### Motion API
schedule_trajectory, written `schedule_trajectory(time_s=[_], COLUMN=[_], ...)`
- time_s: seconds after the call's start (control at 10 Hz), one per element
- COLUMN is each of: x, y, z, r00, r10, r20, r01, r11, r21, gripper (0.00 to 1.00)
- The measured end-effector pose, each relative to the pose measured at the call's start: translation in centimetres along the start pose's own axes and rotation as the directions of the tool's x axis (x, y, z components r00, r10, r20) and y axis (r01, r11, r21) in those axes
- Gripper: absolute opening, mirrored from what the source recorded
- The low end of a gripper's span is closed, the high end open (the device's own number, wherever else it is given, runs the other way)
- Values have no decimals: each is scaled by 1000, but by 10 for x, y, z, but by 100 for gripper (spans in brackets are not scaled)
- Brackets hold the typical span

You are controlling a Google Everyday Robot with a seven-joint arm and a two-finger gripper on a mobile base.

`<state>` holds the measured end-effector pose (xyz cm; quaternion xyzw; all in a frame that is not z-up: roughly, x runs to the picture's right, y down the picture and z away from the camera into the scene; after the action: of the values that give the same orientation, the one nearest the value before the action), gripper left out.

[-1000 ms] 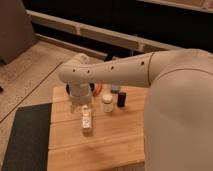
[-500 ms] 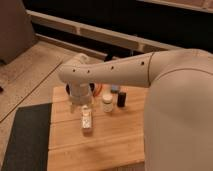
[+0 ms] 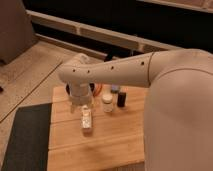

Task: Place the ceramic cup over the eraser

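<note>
The small whitish ceramic cup [image 3: 107, 103] stands upright on the wooden table [image 3: 100, 145], near its back edge. The black eraser [image 3: 121, 99] stands upright just right of the cup, a small gap apart. My gripper [image 3: 81, 102] hangs down from the white arm at the table's back left. It is left of the cup and just above the top end of the bottle. The arm hides only the top of the gripper.
A slim clear bottle [image 3: 87, 120] with a pale label lies on the table in front of the gripper. A black bowl [image 3: 68, 90] shows partly behind the wrist. A blue-grey object [image 3: 115, 89] and something orange [image 3: 101, 89] sit behind the cup. A dark mat [image 3: 25, 137] lies left of the table.
</note>
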<state>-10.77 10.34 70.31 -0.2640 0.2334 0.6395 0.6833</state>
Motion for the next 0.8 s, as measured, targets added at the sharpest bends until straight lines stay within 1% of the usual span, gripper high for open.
schedule_trajectory(time_s=[0.2,0.3,0.4,0.5,0.6,0.8], x=[0,-3,-23,-35,-57,-90], y=[0,1,0,-5,-12,-23], z=[0,0,4,6,9,2], r00=[1000,1000,999,998,995,980], r10=[-1,-3,-21,-31,-57,-123], r20=[1,5,35,51,83,157], r01=[1,3,22,33,61,134], r11=[1000,1000,999,999,997,989], r21=[1,-4,-30,-35,-48,-65], gripper=[65,65,65,65,65,65])
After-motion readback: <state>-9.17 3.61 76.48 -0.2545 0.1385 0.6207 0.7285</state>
